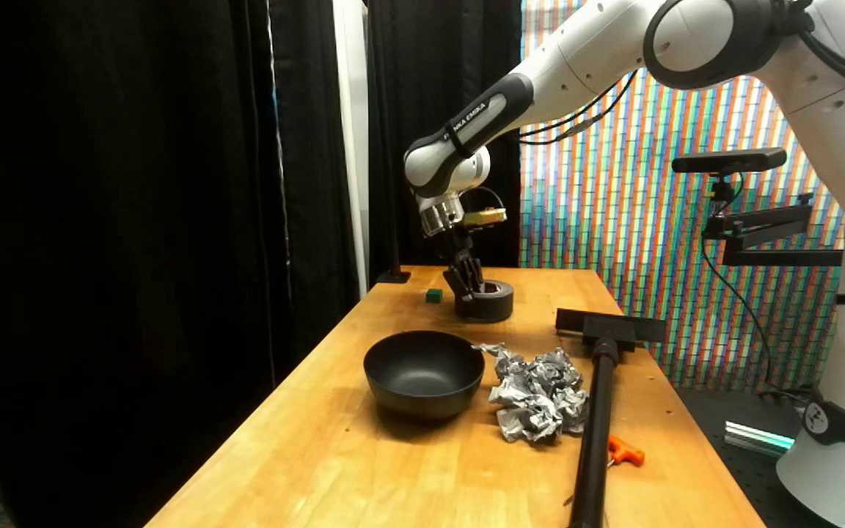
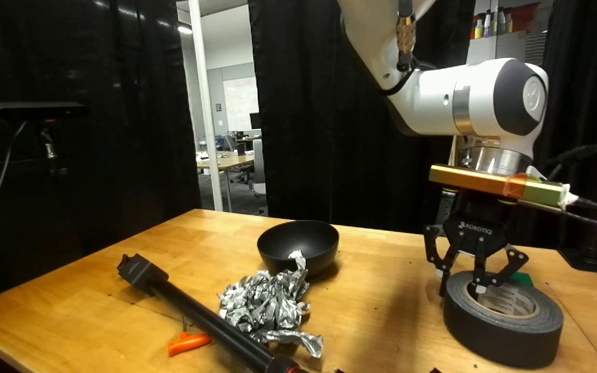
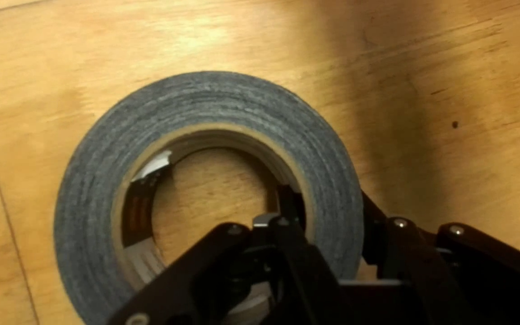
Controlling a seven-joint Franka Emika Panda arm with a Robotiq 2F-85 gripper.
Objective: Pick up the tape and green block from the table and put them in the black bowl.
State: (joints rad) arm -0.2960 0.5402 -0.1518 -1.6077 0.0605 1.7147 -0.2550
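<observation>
Nearest on the bench (image 1: 305, 469), in an exterior view, lies a black long-handled tool (image 1: 597, 411), its shaft running out at the lower edge and its broad flat head at the far end. Just beside the shaft is an orange-handled tool (image 1: 626, 450), partly hidden by it. Next back comes a crumpled heap of silver foil (image 1: 540, 396), close alongside the black bowl (image 1: 424, 405), which stands upright; whether the two touch cannot be told. Beyond the bowl and apart from it, the tape (image 2: 506, 334), a dark roll, lies flat on the bench. The end effector (image 2: 460, 292) points down over it with its fingers apart: in the wrist view a finger stands inside the roll's hole and another outside the ring, the tape's wall between them. Whether they press on that wall cannot be told. Near the roll and slightly farther off, the green block (image 1: 433, 295) rests on the bench. A black curtain (image 1: 444, 88) hangs behind.
</observation>
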